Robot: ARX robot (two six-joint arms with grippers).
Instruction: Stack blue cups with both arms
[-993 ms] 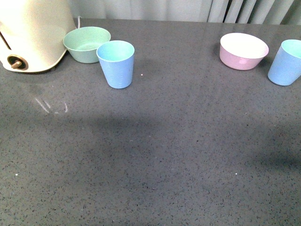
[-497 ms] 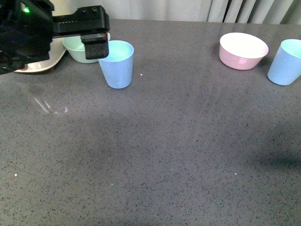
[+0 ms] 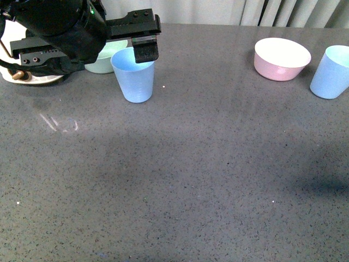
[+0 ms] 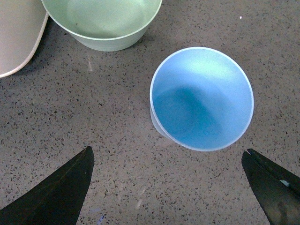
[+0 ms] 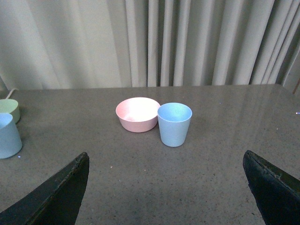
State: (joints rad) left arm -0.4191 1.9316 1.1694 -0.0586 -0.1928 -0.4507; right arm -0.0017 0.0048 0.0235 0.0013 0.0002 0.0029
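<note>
One light blue cup point(image 3: 133, 81) stands upright at the back left of the grey table, just in front of the mint green bowl point(image 3: 104, 63). My left arm hangs over it, and one black finger point(image 3: 146, 50) overlaps its rim on the right. In the left wrist view the cup point(image 4: 201, 101) is empty, and my left gripper point(image 4: 168, 151) is open, its tips wide apart just short of the cup. The second blue cup point(image 3: 331, 72) stands at the far right beside the pink bowl point(image 3: 282, 59). My right gripper point(image 5: 165, 154) is open, well back from that cup point(image 5: 174, 124).
A cream appliance point(image 3: 30, 78) sits at the back left behind my left arm, next to the green bowl point(image 4: 103, 23). The pink bowl point(image 5: 137, 114) touches or nearly touches the right cup. Curtains hang behind the table's far edge.
My left arm has entered the front view from the left and moved right, until its gripper hangs over the left cup. Cups and bowls have not moved.
</note>
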